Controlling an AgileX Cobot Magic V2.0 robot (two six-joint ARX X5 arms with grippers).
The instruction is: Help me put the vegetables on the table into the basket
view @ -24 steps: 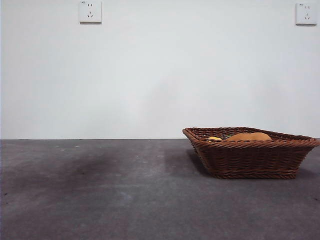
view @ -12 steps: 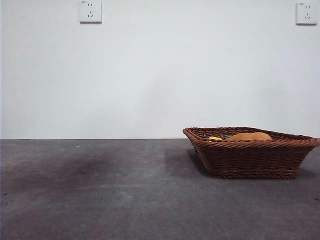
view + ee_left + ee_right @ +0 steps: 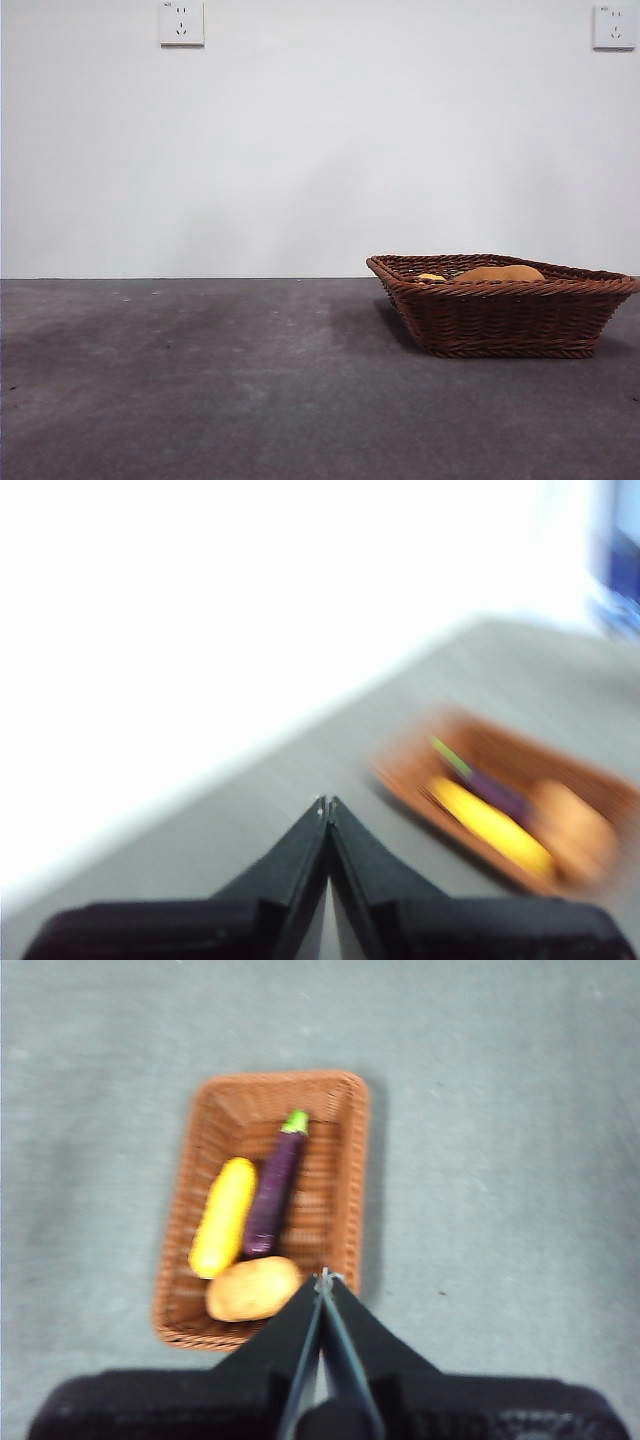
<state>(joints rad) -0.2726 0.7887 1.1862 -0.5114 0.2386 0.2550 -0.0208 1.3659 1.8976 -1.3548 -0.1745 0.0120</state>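
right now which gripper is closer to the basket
Right. The right gripper hangs up high to the side of the basket, pointing toward it. The left gripper sits off to one side, farther away.

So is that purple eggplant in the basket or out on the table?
In. The eggplant lies inside the basket, next to the yellow piece and potato.

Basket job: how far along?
Looks done: potato, yellow piece and eggplant all lie inside the basket. Nothing in hand: left gripper and right gripper are shut on nothing, above the table. No vegetable visible outside the basket.
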